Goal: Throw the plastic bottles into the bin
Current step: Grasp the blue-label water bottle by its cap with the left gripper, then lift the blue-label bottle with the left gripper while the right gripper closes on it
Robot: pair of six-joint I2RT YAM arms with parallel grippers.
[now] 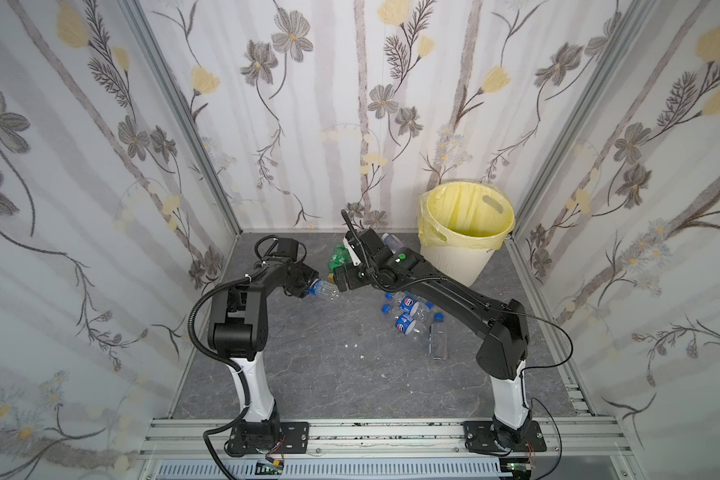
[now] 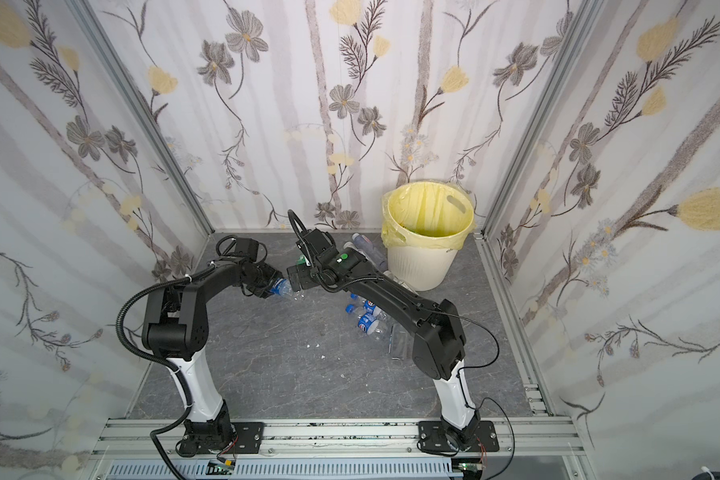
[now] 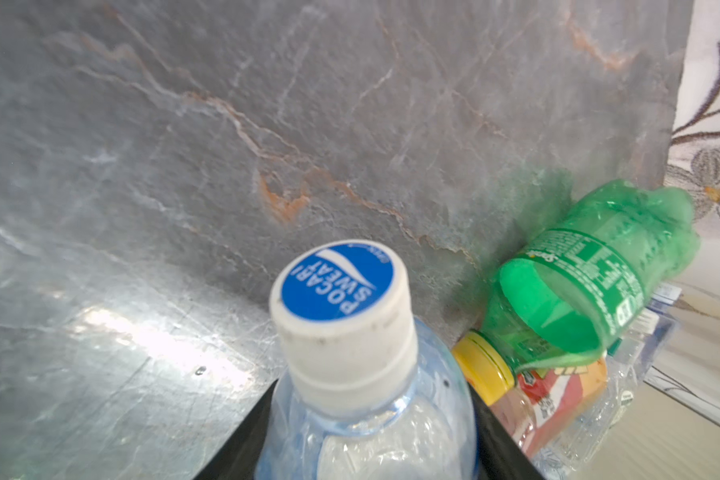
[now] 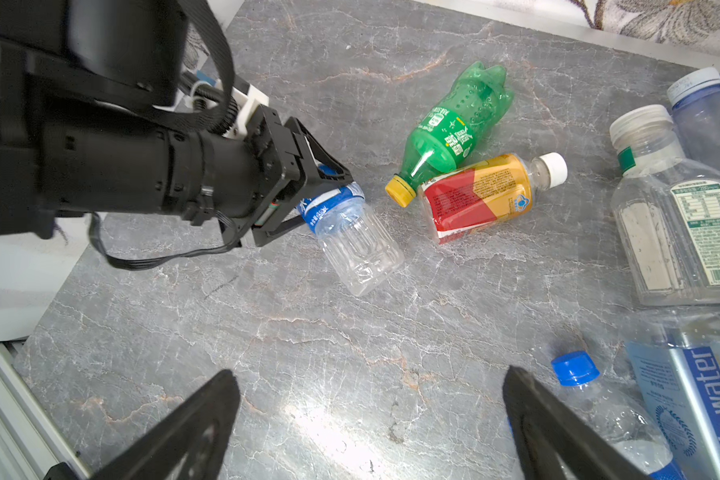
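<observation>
The clear plastic bottle with blue label and white cap (image 4: 352,239) is held above the grey marbled desk (image 4: 308,332), neck gripped in our left jaws, base toward our right jaws, spread wide and empty, nearer the cream ribbed bin (image 1: 454,262).

We see the left pincer (image 2: 275,286) gripping a clear bottle (image 2: 285,289) by its blue-labelled end, over the grey worktop (image 2: 308,374). The right pincer (image 2: 297,279) sits just beside it. More bottles (image 2: 366,322) lie right of middle, partly under the right arm (image 2: 395,303); the yellow-lined bin (image 2: 416,266) stands far right.
</observation>
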